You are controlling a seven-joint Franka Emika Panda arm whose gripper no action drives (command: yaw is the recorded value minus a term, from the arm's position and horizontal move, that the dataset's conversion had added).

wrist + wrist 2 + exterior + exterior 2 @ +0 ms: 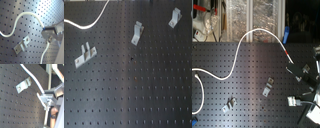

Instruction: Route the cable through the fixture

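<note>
The cable (242, 47) is a long white cord that curves across the black perforated board, with a red stretch near my gripper (292, 66). The gripper is shut on the cable's end, well above the board at the second exterior view's right. Both wrist views show the cord (26, 14) running into the closed fingers (43, 97), and a short tail hangs past them. The fixture (175, 19), a short pale-grey forked bracket, stands upright at the first exterior view's upper right. The gripper is out of that view. A narrow bracket (22, 45) lies near the gripper; I cannot tell which bracket it is.
A longer narrow grey bracket (137, 33) stands mid-board. A wide two-pronged bracket (85, 55) with a base plate sits at the first exterior view's left. Clutter and foil-covered panels (252, 12) line the board's far edge in the second exterior view.
</note>
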